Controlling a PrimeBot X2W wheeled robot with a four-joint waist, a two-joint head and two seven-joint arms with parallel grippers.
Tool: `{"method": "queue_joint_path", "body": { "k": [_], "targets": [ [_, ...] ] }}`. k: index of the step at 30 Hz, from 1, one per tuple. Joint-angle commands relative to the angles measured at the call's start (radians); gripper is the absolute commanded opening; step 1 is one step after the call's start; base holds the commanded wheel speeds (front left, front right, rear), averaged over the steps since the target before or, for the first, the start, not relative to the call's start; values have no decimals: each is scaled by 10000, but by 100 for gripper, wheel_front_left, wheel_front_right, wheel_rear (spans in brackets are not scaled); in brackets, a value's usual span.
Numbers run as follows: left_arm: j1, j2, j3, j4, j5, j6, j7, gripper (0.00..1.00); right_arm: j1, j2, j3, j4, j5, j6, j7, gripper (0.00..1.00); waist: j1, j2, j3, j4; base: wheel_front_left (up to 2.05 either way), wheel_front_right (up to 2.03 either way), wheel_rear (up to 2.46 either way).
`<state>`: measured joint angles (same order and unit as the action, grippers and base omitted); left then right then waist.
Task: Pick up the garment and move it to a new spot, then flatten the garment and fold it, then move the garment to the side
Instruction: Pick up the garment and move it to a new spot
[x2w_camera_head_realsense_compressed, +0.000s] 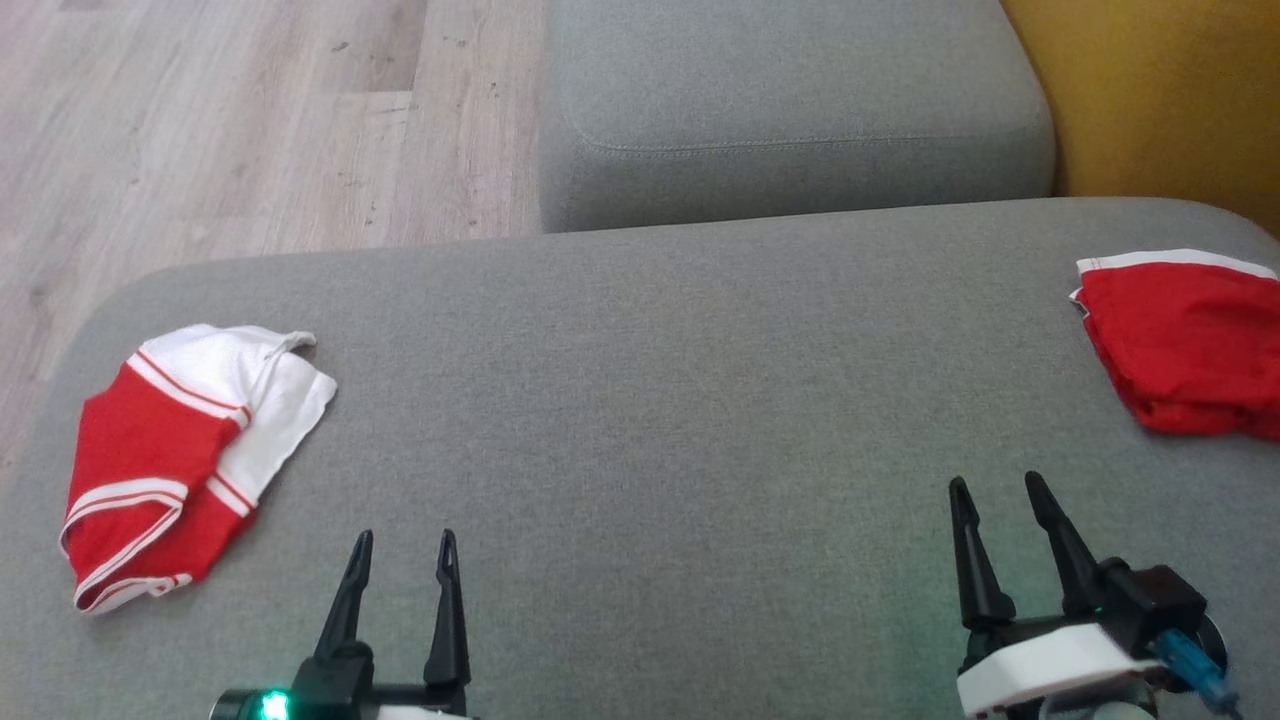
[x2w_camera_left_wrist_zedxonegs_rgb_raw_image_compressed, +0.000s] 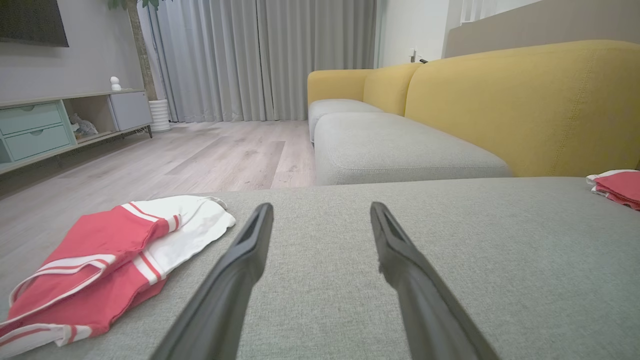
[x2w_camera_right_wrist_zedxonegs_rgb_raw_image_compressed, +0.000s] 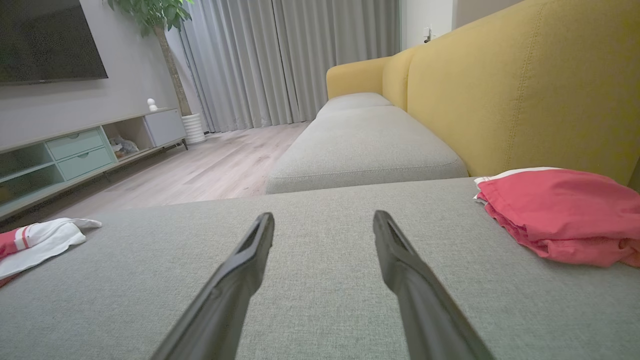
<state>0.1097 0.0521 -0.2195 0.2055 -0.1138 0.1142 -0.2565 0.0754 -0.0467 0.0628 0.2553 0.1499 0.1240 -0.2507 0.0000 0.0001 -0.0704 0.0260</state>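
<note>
A crumpled red and white garment (x2w_camera_head_realsense_compressed: 180, 455) lies at the left end of the grey sofa cushion (x2w_camera_head_realsense_compressed: 660, 400), also seen in the left wrist view (x2w_camera_left_wrist_zedxonegs_rgb_raw_image_compressed: 115, 255) and in the right wrist view (x2w_camera_right_wrist_zedxonegs_rgb_raw_image_compressed: 37, 240). A folded red garment with a white band (x2w_camera_head_realsense_compressed: 1185, 340) rests at the far right edge (x2w_camera_right_wrist_zedxonegs_rgb_raw_image_compressed: 560, 212) (x2w_camera_left_wrist_zedxonegs_rgb_raw_image_compressed: 617, 187). My left gripper (x2w_camera_head_realsense_compressed: 403, 545) hovers open near the front edge, right of the crumpled garment. My right gripper (x2w_camera_head_realsense_compressed: 995, 490) is open too, a little in front and left of the folded one. Both hold nothing.
A second grey seat cushion (x2w_camera_head_realsense_compressed: 790, 110) continues beyond this one, with the yellow sofa back (x2w_camera_head_realsense_compressed: 1160, 100) to the right. Wood floor (x2w_camera_head_realsense_compressed: 230, 120) lies off the left edge. A TV console (x2w_camera_right_wrist_zedxonegs_rgb_raw_image_compressed: 85, 150) and curtains (x2w_camera_left_wrist_zedxonegs_rgb_raw_image_compressed: 260, 55) stand far across the room.
</note>
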Motion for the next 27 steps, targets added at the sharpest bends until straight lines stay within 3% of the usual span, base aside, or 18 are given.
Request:
{"method": "queue_joint_path", "body": {
  "k": [1, 8, 20, 27],
  "targets": [
    [-257, -18, 391, -279, 52, 41, -53, 100, -200, -36, 260, -291, 24, 67, -110, 100, 0, -1, -1, 8, 0, 0, 0],
    [-345, -18, 337, -366, -17, 138, -53, 100, -19, -36, 265, -221, -37, 67, -110, 100, 0, -1, -3, 664, 0, 0, 0],
    [-108, -18, 1267, -529, -73, 272, -53, 100, -154, -36, 821, -202, -7, 67, -110, 100, 0, -1, 170, 3336, 0, 0, 0],
    [-170, -9, 2010, -663, 7, 189, -53, 100, -296, -45, 1003, -180, -345, 67, -110, 100, 0, -1, 711, 3790, 0, 0, 0]
  ]
}}
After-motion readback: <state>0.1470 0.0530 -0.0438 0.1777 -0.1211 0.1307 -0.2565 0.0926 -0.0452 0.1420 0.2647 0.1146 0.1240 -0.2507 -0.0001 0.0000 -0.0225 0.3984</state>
